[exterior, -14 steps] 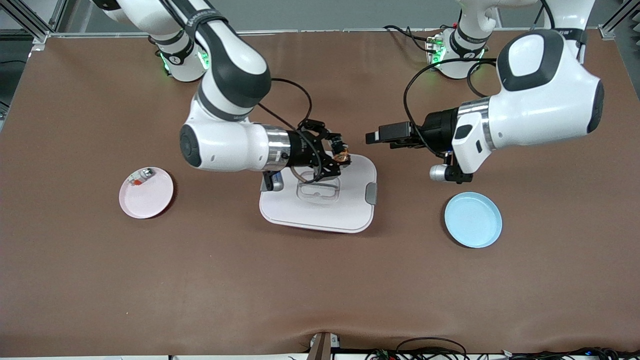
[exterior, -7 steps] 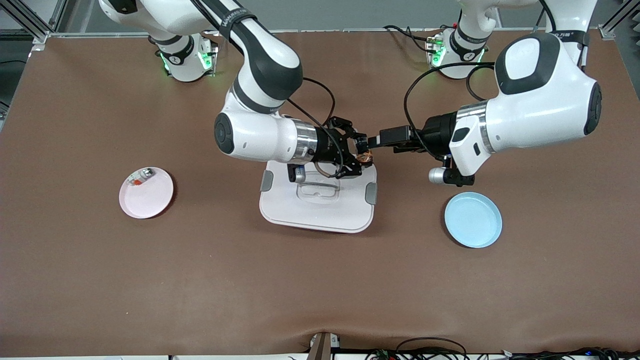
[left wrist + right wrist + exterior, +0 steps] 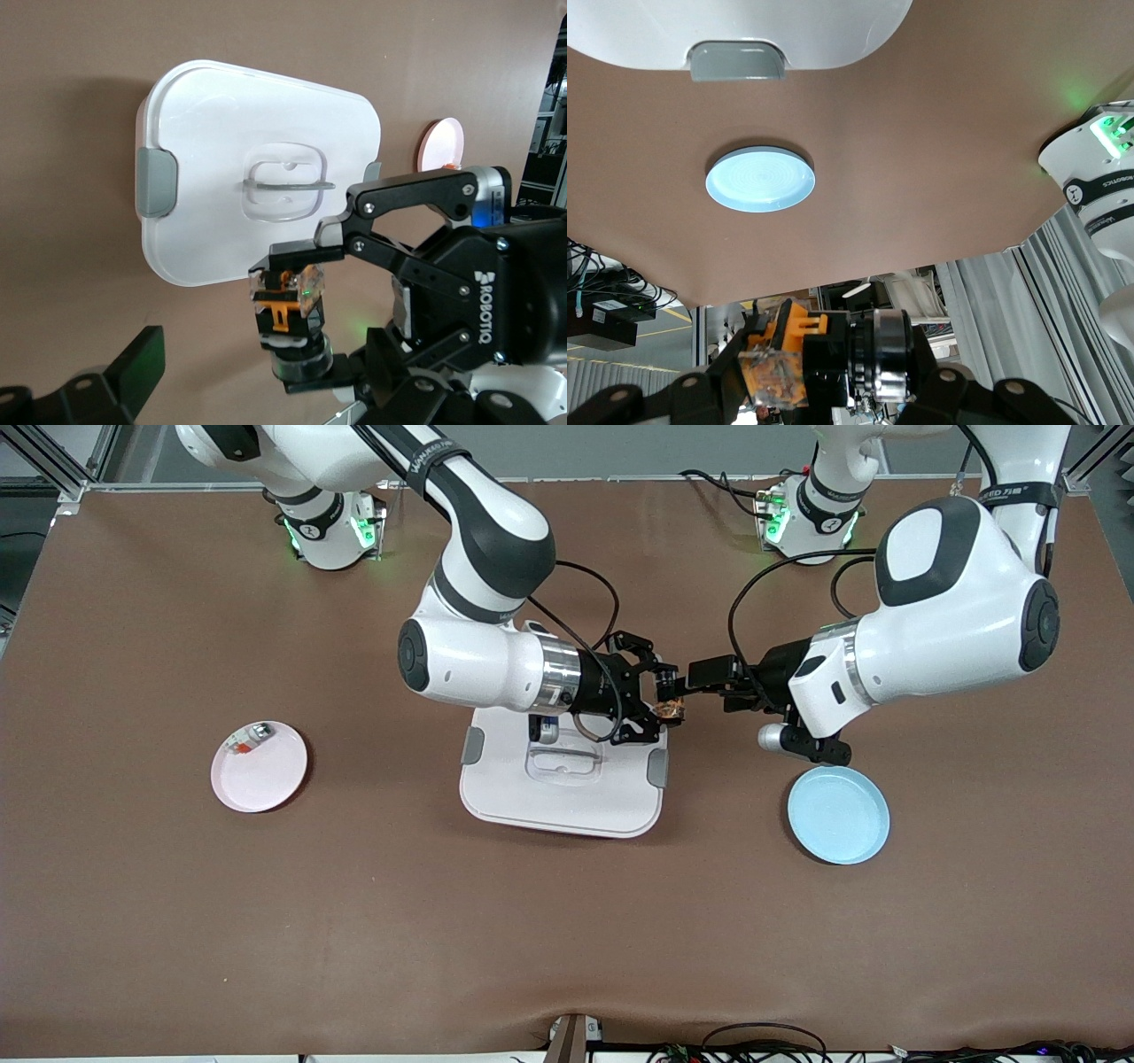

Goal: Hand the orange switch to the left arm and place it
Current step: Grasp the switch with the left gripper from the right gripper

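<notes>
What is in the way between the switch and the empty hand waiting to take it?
Nothing visible. The right gripper holds the orange switch above the box's edge, and the left gripper, open, faces it with only air between them.

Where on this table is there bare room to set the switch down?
Bare brown mat lies nearer the camera than the white lidded box, and between it and the pink plate. The blue plate is empty. Crowded above the box's edge, where both tools meet.
</notes>
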Available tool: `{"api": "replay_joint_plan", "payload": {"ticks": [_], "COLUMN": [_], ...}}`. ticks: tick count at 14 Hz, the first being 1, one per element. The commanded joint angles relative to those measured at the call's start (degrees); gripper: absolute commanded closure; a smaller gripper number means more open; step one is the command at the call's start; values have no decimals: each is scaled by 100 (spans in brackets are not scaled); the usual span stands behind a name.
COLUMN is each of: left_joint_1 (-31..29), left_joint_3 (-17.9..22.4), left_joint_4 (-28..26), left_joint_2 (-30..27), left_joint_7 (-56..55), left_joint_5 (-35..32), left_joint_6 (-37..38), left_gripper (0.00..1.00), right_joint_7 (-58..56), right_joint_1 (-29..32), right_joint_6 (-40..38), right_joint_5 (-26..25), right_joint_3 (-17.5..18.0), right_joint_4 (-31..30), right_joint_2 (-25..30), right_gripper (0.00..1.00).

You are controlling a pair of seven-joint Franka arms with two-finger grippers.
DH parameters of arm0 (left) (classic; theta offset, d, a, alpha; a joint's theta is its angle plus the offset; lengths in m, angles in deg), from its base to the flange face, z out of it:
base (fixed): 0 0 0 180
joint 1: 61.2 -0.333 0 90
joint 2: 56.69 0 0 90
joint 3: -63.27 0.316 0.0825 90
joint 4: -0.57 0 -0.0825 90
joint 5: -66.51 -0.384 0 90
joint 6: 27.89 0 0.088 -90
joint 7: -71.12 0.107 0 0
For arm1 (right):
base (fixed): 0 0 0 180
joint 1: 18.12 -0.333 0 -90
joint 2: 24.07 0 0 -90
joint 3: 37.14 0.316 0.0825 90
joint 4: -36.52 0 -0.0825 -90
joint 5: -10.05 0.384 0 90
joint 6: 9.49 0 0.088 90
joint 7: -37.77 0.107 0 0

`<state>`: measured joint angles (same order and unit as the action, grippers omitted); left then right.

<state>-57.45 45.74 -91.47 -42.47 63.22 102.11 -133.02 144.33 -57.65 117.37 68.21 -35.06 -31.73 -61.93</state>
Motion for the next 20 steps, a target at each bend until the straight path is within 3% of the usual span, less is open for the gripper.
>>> {"api": "replay_joint_plan", "payload": {"ticks": [1, 9, 12, 13, 14, 20], "left_joint_1": [-6, 12, 12, 12, 20, 12], "left_joint_3": [-14, -14, -14, -14, -14, -14], "left_joint_4": [-8, -16, -16, -8, -7, -7], "left_joint_2": [20, 108, 108, 108, 108, 108], "left_joint_7": [78, 200, 227, 228, 254, 307], "left_joint_5": [-97, -106, -106, -106, -106, -115], "left_joint_6": [-17, -61, -61, -61, -61, -44], "left_gripper": [0, 0, 75, 91, 100, 100], "right_joint_7": [137, 391, 409, 409, 409, 541], "right_joint_1": [-132, -309, -335, -335, -335, -335], "right_joint_6": [197, 646, 691, 726, 735, 805], "right_joint_5": [125, 169, 169, 169, 169, 169], "right_joint_3": [-41, -41, -32, -41, -32, -32], "right_joint_4": [233, 382, 488, 488, 488, 558], "right_joint_2": [-134, -160, -257, -275, -275, -275], "right_gripper": [100, 100, 100, 100, 100, 100]}}
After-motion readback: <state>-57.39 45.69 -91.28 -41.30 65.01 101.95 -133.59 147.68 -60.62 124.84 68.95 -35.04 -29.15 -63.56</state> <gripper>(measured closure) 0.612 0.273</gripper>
